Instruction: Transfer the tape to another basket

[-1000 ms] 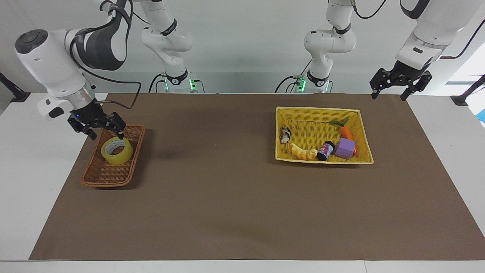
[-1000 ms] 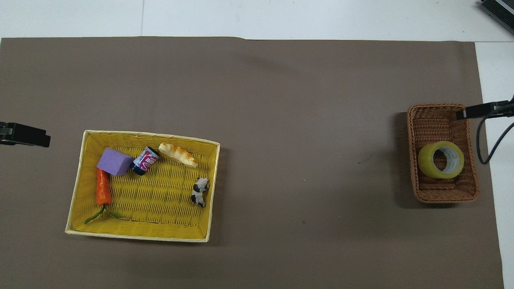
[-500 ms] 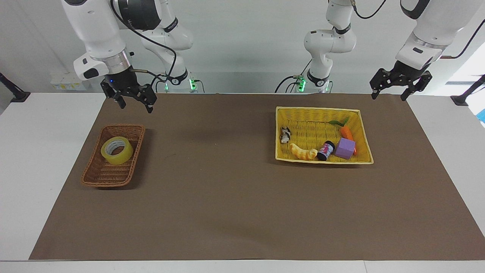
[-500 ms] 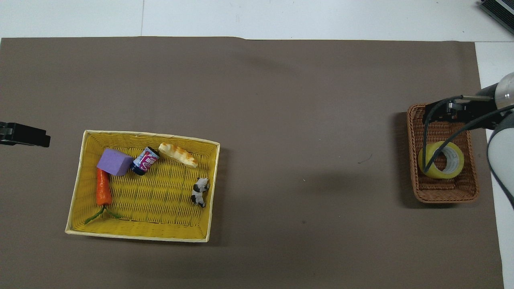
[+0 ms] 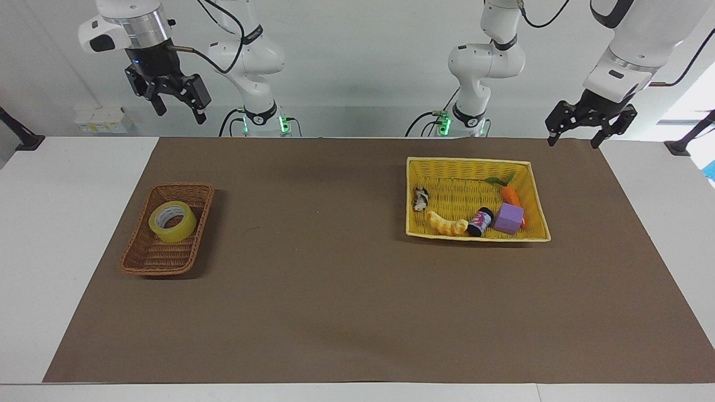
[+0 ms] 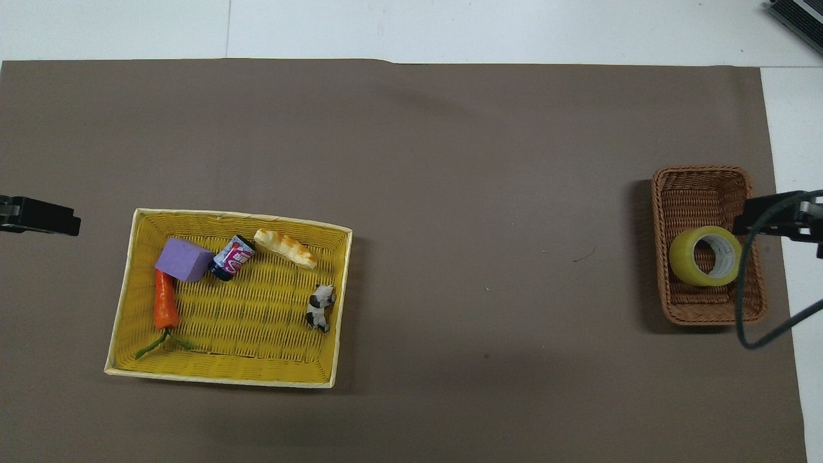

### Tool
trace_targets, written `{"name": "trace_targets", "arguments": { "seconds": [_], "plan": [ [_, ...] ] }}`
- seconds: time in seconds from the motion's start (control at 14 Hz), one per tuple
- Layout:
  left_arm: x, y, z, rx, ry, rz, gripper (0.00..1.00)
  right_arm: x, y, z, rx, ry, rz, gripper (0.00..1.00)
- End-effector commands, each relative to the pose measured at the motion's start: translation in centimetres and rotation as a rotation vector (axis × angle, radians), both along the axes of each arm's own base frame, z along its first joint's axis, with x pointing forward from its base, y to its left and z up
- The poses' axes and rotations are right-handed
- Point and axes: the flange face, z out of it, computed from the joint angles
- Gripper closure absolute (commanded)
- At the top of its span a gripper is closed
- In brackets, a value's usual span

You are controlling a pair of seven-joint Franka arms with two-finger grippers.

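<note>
The tape (image 5: 172, 221) (image 6: 706, 256), a yellow translucent roll, lies in the brown wicker basket (image 5: 159, 268) (image 6: 701, 173) toward the right arm's end of the table. My right gripper (image 5: 181, 111) (image 6: 765, 218) hangs high above that end, well clear of the tape, open and holding nothing. My left gripper (image 5: 572, 142) (image 6: 38, 217) waits in the air at the left arm's end, beside the yellow basket (image 5: 469, 162) (image 6: 238, 215), open and holding nothing.
The yellow basket holds a purple block (image 5: 509, 218), an orange carrot (image 5: 510, 195), a small can (image 5: 480, 221), a ridged yellow toy (image 5: 446, 224) and a black-and-white figure (image 5: 420, 198). A brown mat (image 5: 313, 290) covers the table between the baskets.
The right gripper has risen from the tape in the brown basket to high above the table, leaving the tape there. The left arm has not moved.
</note>
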Motion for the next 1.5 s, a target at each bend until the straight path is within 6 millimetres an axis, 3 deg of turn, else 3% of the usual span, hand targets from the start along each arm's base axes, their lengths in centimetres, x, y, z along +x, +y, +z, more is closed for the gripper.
{"name": "trace_targets", "arguments": {
  "seconds": [0.0,0.21,0.64,1.07,1.43],
  "plan": [
    [-0.4,0.2,0.6,-0.014,0.005,0.001,0.00,-1.6,-0.9,-1.8,0.015,0.058,0.036,0.00],
    [-0.4,0.2,0.6,-0.014,0.004,0.001,0.00,-0.9,0.4,-2.6,0.012,0.030,0.056,0.00],
    [-0.4,0.2,0.6,-0.014,0.005,0.001,0.00,1.2,-0.5,-2.7,0.007,0.031,0.129,0.00],
    [-0.4,0.2,0.6,-0.014,0.005,0.001,0.00,1.0,-0.1,-2.7,0.006,0.030,0.143,0.00],
    [-0.4,0.3,0.6,-0.014,0.005,0.003,0.00,0.3,-0.6,-3.6,0.009,0.057,0.257,0.00]
  ]
}}
